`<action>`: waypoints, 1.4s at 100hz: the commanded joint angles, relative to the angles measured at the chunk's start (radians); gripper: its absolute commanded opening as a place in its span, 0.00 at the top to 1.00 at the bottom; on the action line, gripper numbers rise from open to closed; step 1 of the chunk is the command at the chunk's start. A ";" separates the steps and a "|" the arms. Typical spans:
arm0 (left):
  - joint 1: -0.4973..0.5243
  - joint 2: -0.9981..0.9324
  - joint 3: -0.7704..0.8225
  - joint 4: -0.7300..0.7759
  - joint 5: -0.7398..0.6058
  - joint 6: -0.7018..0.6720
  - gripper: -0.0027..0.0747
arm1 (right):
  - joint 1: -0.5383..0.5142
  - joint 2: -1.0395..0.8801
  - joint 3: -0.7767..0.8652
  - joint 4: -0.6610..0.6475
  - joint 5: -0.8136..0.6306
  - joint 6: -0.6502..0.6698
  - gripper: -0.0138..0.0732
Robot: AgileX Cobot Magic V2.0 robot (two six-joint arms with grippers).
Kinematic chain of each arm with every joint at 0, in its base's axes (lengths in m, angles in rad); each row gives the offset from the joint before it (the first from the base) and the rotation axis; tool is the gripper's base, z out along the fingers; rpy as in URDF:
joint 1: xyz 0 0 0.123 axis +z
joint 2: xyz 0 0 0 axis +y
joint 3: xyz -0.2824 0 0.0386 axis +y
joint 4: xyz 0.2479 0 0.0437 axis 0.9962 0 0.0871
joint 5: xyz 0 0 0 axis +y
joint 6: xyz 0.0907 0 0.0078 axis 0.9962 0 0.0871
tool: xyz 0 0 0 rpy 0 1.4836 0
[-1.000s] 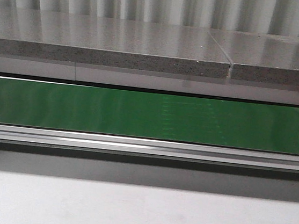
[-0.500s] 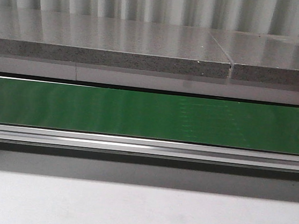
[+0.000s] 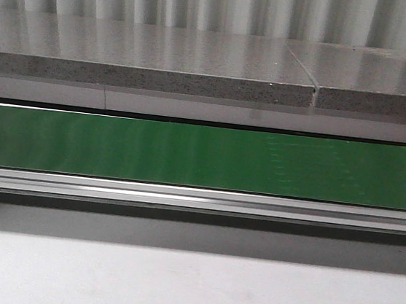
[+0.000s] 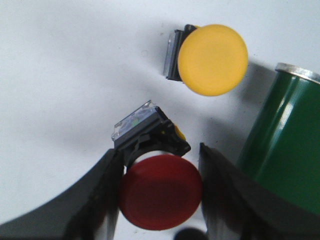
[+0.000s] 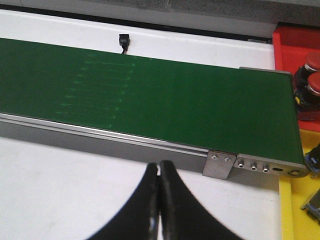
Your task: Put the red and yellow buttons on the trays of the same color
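Observation:
In the left wrist view a red button [image 4: 160, 192] with a black and clear base sits between the black fingers of my left gripper [image 4: 160, 152], which is shut on its cap. A yellow button [image 4: 212, 60] lies on its side on the white table just beyond it, untouched. My right gripper [image 5: 160, 165] is shut and empty, over the white table near the belt's end. The red tray [image 5: 290, 42] holds two red buttons [image 5: 315, 85]. A yellow tray [image 5: 287, 210] shows at the edge of that view. Neither gripper shows in the front view.
A green conveyor belt [image 3: 188, 154] on an aluminium frame [image 5: 220, 162] runs across the table. Its green end roller [image 4: 282, 145] stands close beside my left gripper. A grey stone shelf [image 3: 147, 61] lies behind the belt. A grey part [image 5: 314, 205] rests on the yellow tray.
Faint marks on the green belt have shifted to the right in the front view. Nothing else there has moved.

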 commanded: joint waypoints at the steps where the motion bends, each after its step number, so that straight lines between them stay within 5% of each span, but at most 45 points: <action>1: -0.022 -0.106 -0.031 0.023 0.005 -0.017 0.72 | 0.001 0.004 -0.024 -0.009 -0.067 -0.008 0.92; 71: -0.226 -0.238 0.071 -0.030 0.091 -0.046 0.72 | 0.001 0.004 -0.024 -0.009 -0.067 -0.008 0.92; 113: -0.233 -0.215 0.123 -0.028 0.054 -0.046 0.71 | 0.001 0.004 -0.024 -0.008 -0.067 -0.008 0.92; 126: -0.233 -0.215 0.123 -0.028 0.032 -0.046 0.59 | 0.001 0.004 -0.024 -0.008 -0.067 -0.008 0.92; 140: -0.233 -0.215 0.116 -0.033 0.008 -0.046 0.31 | 0.001 0.004 -0.024 -0.008 -0.067 -0.008 0.92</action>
